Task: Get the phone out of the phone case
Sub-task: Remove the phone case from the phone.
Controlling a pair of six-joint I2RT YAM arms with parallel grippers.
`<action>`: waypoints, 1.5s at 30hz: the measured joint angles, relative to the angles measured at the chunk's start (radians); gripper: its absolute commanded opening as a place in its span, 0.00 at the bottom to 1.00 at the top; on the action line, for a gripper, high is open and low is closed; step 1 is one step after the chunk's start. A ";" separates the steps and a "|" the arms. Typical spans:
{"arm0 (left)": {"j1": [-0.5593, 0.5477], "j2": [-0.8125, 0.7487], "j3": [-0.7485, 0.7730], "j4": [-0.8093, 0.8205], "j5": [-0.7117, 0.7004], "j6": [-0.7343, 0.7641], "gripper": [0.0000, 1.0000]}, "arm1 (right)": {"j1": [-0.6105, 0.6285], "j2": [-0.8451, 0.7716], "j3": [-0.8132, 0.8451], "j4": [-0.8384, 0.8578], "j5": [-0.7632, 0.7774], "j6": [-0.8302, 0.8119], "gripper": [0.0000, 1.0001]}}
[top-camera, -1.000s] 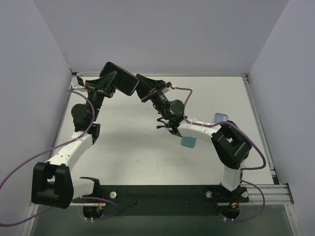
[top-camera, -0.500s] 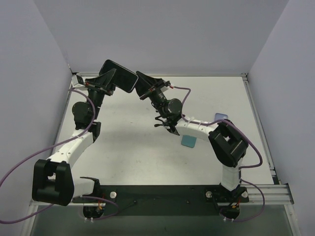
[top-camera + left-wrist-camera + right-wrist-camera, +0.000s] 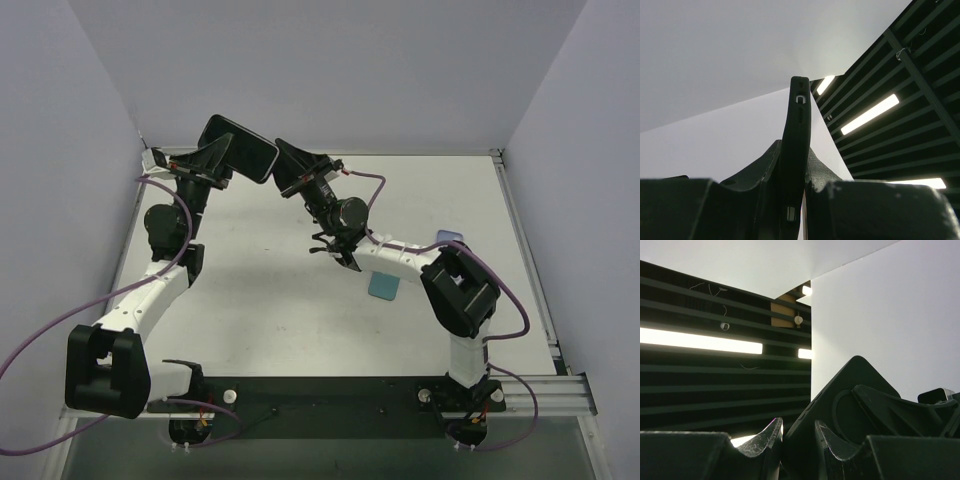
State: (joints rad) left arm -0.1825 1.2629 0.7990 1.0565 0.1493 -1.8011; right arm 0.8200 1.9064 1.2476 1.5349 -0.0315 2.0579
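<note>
A black phone in its black case is held up in the air above the table's far left. My left gripper is shut on it from the left. In the left wrist view the case stands edge-on between the fingers, with my left gripper clamped on both faces. My right gripper meets the case's right end. In the right wrist view the case back with its round ring sits between the fingertips, and my right gripper is shut on its edge. The phone's screen faces the top camera.
A teal square pad lies on the white table right of centre. A small blue object lies further right. White walls close the back and both sides. The black base rail runs along the near edge.
Both grippers and the cased phone have risen slightly over the last second. The grips look unchanged.
</note>
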 measured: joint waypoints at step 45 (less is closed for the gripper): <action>0.001 -0.002 0.042 -0.008 -0.082 0.001 0.00 | -0.011 0.137 0.200 0.046 -0.049 0.022 0.00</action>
State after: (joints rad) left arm -0.1818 1.2606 0.8406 1.0489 0.0677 -1.8000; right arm 0.8085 2.0430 1.4479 1.5806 -0.0803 2.0796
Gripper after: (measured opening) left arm 0.256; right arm 0.234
